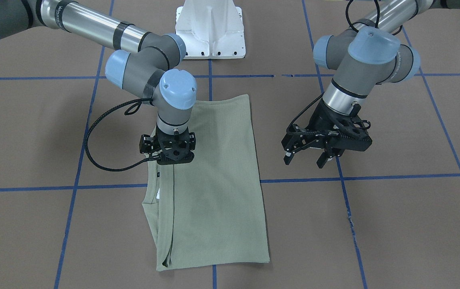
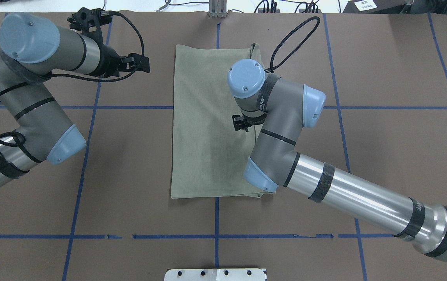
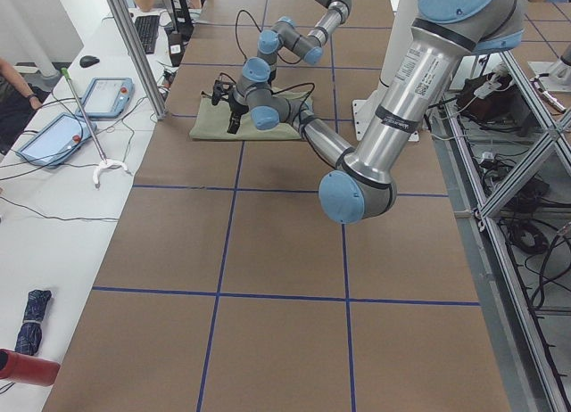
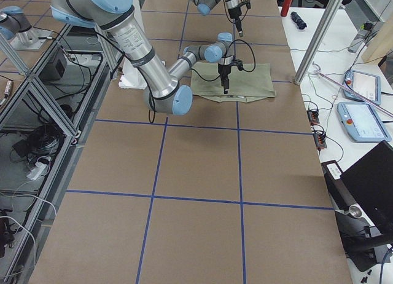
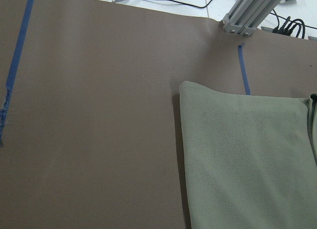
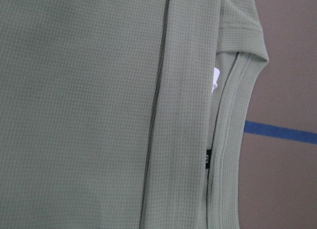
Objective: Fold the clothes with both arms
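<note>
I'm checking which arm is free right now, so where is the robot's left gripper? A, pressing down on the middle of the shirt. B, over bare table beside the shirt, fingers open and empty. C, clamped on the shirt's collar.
B: in the front-facing view the left gripper hangs over the brown table, apart from the green shirt, its fingers spread with nothing between them.

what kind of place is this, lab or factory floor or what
Most likely a robotics lab or test cell: a left arm and a right arm share a table marked with a blue tape grid, a shirt lying on it, and teach pendants sit on a side bench.
</note>
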Robot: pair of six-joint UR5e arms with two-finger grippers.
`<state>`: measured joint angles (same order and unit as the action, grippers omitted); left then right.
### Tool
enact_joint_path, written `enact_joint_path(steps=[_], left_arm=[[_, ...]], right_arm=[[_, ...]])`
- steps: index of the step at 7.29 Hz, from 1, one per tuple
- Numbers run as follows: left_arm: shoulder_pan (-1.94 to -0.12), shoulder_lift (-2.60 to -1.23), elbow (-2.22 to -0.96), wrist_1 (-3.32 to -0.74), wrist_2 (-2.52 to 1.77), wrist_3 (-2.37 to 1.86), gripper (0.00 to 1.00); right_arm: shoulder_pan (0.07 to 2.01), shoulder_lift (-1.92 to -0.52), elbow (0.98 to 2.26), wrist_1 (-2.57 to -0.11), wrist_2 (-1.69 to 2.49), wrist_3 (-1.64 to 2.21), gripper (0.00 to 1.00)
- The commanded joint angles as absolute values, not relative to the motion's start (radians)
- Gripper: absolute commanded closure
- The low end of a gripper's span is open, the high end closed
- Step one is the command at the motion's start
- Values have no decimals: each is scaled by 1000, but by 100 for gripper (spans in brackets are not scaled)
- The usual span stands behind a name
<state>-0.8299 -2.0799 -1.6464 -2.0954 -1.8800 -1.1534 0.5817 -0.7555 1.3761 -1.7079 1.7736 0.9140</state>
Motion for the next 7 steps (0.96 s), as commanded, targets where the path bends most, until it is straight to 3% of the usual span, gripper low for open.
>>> enact_joint_path(steps=[1, 7], left_arm=[[-830, -2080, -1646, -2097, -1881, -1154, 0], [-828, -2082, -1651, -2097, -1881, -1155, 0]], right_arm=[[577, -759, 1368, -1721, 1779, 908, 0], [575, -772, 1365, -1759, 1781, 874, 0]])
